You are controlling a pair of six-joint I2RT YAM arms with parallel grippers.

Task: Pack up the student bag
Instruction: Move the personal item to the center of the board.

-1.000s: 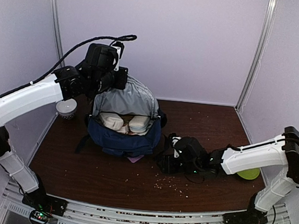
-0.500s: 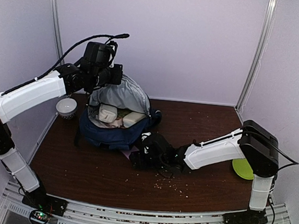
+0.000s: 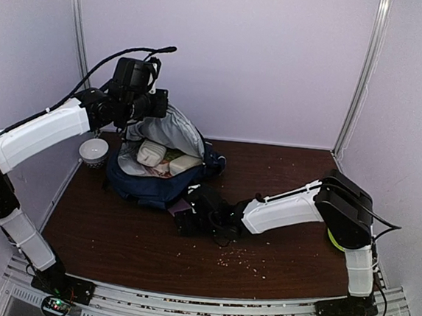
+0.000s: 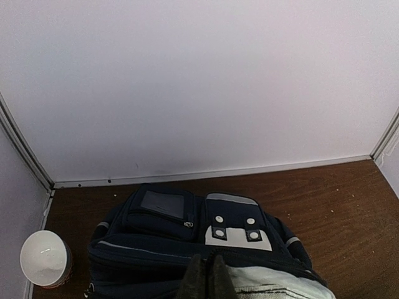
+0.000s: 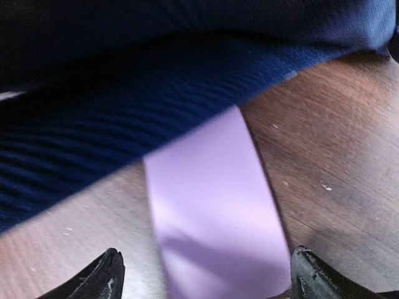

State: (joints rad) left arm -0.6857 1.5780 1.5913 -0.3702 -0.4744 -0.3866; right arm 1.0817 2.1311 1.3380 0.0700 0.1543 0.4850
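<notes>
The student bag [image 3: 157,186] stands open at the back left of the table, navy with a white buckled patch [image 4: 240,238] and grey lining [image 3: 176,129]. Pale wrapped items [image 3: 152,153] lie inside it. My left gripper [image 3: 152,111] holds the top rim up, its fingers [image 4: 209,280] shut on the edge beside the lining. My right gripper [image 3: 185,216] lies low on the table at the bag's front. Its jaws stand open on either side of a flat purple piece [image 5: 212,205], whose far end runs under the bag's blue fabric [image 5: 124,106].
A white bowl [image 3: 93,150] stands left of the bag, also in the left wrist view [image 4: 45,258]. A yellow-green plate [image 3: 333,240] peeks out behind the right arm's elbow. Crumbs [image 3: 239,258] are scattered on the brown table in front.
My right arm has swung left from mid-table to the bag's front, and its jaws have widened. My left gripper has drawn the bag's top up and to the left, shifting the bag leftward.
</notes>
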